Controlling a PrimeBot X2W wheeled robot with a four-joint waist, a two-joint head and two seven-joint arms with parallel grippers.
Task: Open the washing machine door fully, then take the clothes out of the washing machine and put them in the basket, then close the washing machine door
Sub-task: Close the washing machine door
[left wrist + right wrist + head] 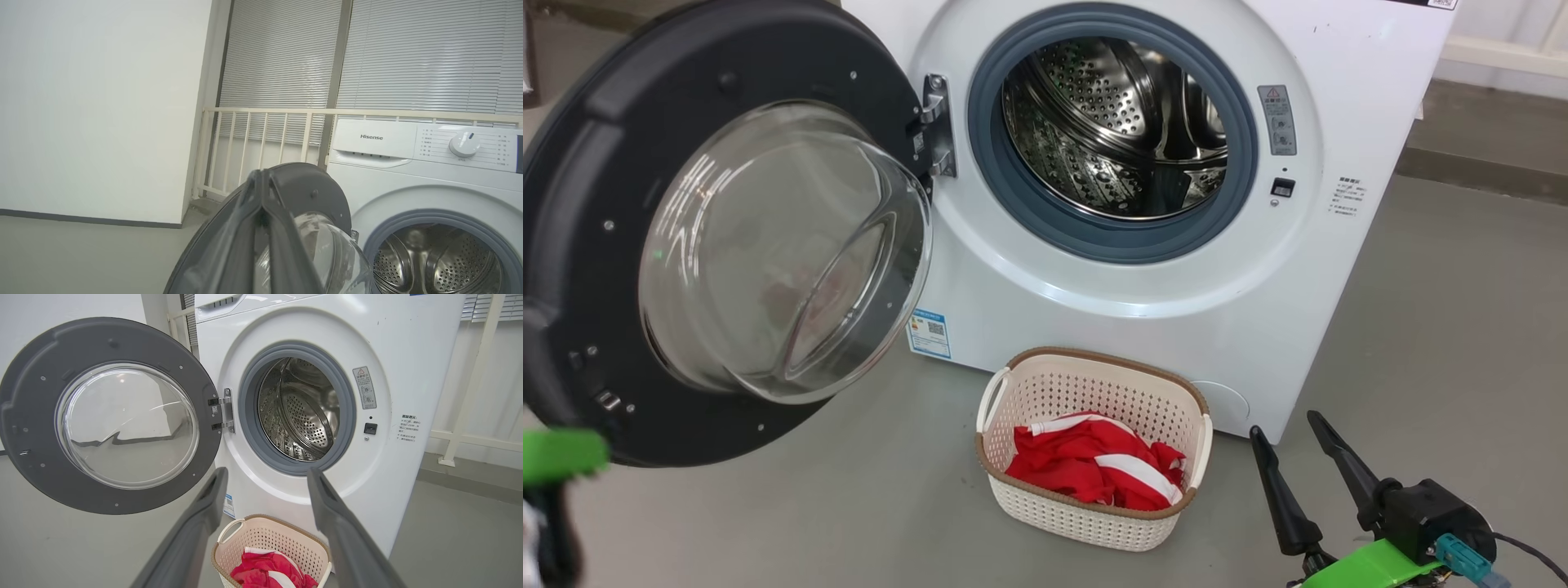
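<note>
Below the empty drum (1111,122), the clothes (1086,469) lie in the basket (1013,367) on the floor (1421,327), so the left claw (261,175), pressed together, sits at the wide-open door (572,163) (likely to push it closed), while the right claw (1286,425) hangs spread, holding nothing.

white washing machine (1176,310), black-rimmed washing machine door (596,163), cream brown-rimmed basket (1094,523), red white-striped clothes (1086,469)
</note>
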